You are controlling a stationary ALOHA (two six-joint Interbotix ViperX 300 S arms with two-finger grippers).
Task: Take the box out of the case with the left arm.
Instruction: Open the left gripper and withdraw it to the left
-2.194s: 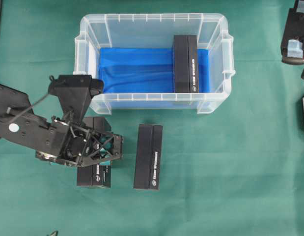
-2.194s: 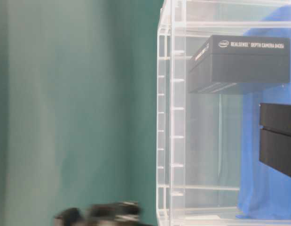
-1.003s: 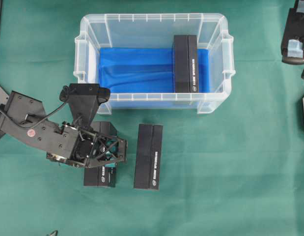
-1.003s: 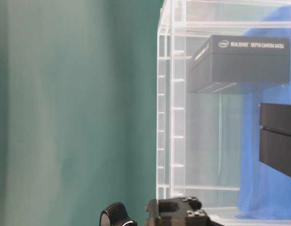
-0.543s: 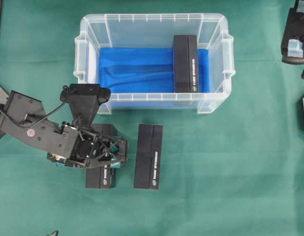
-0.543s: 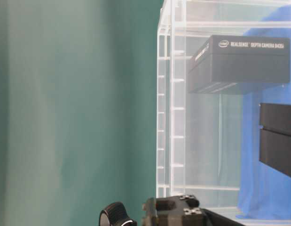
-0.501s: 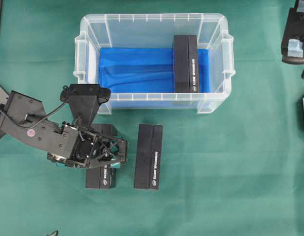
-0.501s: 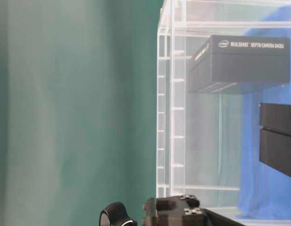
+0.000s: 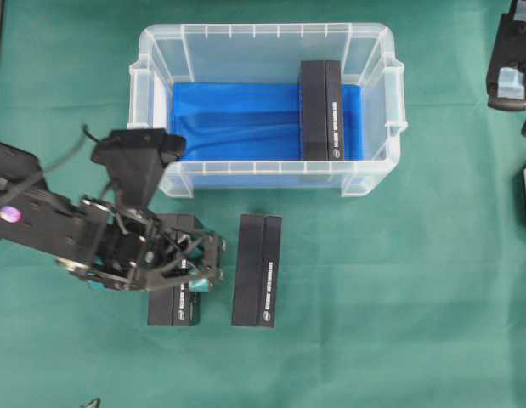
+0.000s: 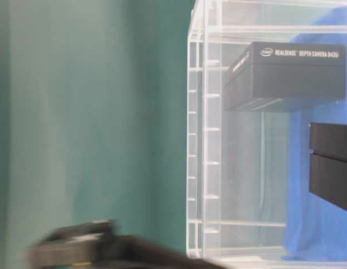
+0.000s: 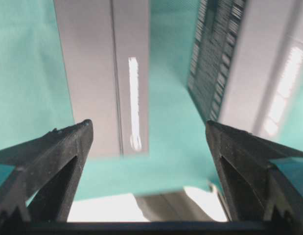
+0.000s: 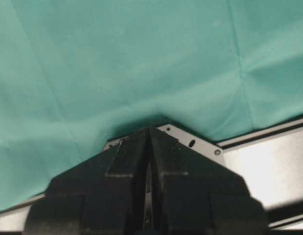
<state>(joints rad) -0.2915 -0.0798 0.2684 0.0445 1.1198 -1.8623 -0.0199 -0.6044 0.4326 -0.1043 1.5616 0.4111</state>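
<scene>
Step in hand: release finished, by my reading — two black rectangular cardboard boxes already lie on the green cloth-covered table (image 9: 398,280), outside the case; the next fetch is the box left inside.
Case: large clear plastic storage bin with ribbed rim and blue lining (image 9: 152,119), toward the table's far edge.
Box in case: black rectangular box with white lettering (image 9: 320,109), lying at the bin's right end, close beside the right wall.
Boxes out: left box (image 9: 171,308) partly under the gripper; right box (image 9: 257,270) just beside it, apart.
Left gripper (image 9: 195,265): black lattice-frame, teal-padded, jaws spread wide, holding nothing; it hangs above the left box — contact not discernible.
Wrist view: both fingers (image 11: 53,161) stand well apart, table and two boxes showing between.
Advice: lift clear of the placed box before swinging over the near rim; descend straddling the remaining box's narrow width, minding the right wall.
Right gripper (image 12: 147,161): jaws pressed together, empty, at the table's edge.
</scene>
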